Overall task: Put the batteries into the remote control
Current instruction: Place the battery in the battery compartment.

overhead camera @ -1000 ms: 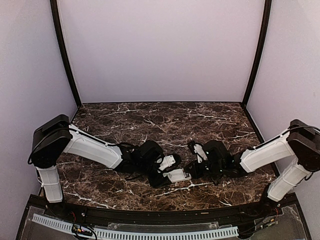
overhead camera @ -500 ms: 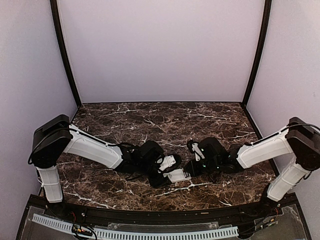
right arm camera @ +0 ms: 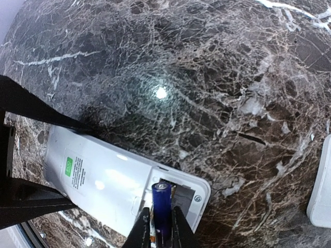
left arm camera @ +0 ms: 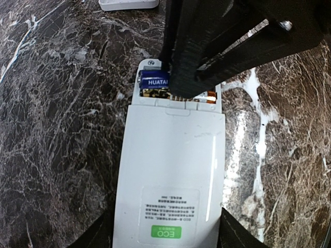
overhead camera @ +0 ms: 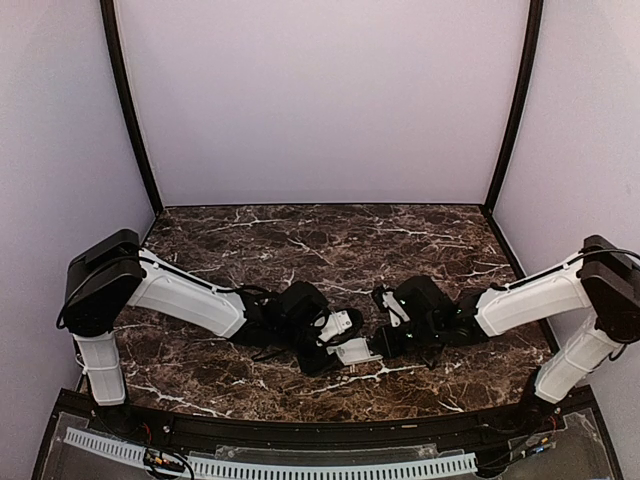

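Note:
The white remote control (left arm camera: 170, 170) lies back side up on the marble, its battery compartment open at the far end. My left gripper (left arm camera: 164, 240) is shut on its near end, one finger on each long side. My right gripper (right arm camera: 159, 232) is opening slightly over a blue battery (right arm camera: 162, 204) in the open compartment; in the left wrist view the battery (left arm camera: 154, 82) shows there under the right fingers (left arm camera: 191, 46). In the top view the remote (overhead camera: 352, 350) lies between the left gripper (overhead camera: 325, 352) and the right gripper (overhead camera: 380, 345).
A white flat piece (left arm camera: 128, 4), like a battery cover, lies on the marble beyond the remote; it shows at the right edge of the right wrist view (right arm camera: 320, 186) and at the top of the left wrist view. Purple walls enclose the table.
My right arm has barely moved, its gripper staying over the remote's open end. The left arm and the remote have stayed in place.

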`<state>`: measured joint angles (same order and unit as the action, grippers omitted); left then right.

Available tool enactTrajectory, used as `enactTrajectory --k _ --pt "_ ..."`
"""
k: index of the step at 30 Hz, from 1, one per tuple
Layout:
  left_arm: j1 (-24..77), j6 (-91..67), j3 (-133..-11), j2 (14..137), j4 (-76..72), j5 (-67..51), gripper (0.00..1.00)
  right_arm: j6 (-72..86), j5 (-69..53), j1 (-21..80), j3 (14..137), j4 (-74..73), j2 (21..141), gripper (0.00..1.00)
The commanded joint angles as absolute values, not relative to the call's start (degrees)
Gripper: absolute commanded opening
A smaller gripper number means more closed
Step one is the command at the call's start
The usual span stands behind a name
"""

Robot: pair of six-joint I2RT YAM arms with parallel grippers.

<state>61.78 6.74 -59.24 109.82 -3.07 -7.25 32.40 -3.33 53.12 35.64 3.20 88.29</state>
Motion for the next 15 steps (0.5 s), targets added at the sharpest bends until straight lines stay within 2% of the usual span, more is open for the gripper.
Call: enactTrajectory --k 1,15 --pt "61.80 5.98 -56.65 114.79 8.08 -8.34 0.64 31.87 -1.90 53.19 34.44 -8.52 87.52 0.16" --pt "61.79 6.15 -56.62 114.81 8.04 -8.75 0.64 28.15 -1.61 51.50 41.41 -14.56 84.81 0.26"
